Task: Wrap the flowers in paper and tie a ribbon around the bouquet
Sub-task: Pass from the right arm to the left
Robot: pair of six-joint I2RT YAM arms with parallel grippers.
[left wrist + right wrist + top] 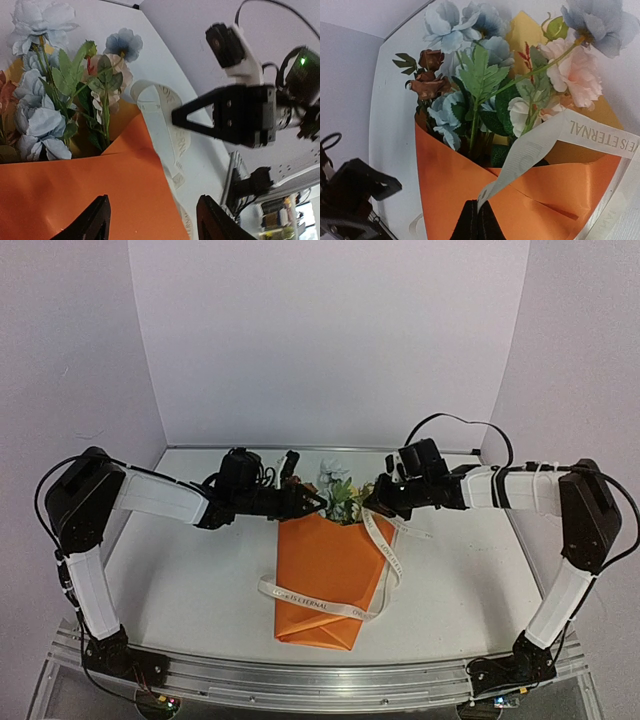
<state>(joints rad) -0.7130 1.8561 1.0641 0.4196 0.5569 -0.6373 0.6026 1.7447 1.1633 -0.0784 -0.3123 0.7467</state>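
The bouquet lies on the table as an orange paper (322,575) cone, with the flowers (340,490) sticking out of its far end. The cream ribbon (320,602) loops across the cone and runs up its right side. My right gripper (368,502) hovers at the cone's upper right, shut on one end of the ribbon (555,135), which stretches over the flowers (480,85) and paper (450,185). My left gripper (318,502) is at the cone's upper left, open. Its fingers (95,220) straddle the orange paper (75,200) edge without holding anything.
The white table (190,570) is enclosed by white walls at the back and sides. An aluminium rail (320,680) carrying the arm bases runs along the near edge. The two grippers face each other closely over the flowers, and the right gripper (225,115) shows in the left wrist view.
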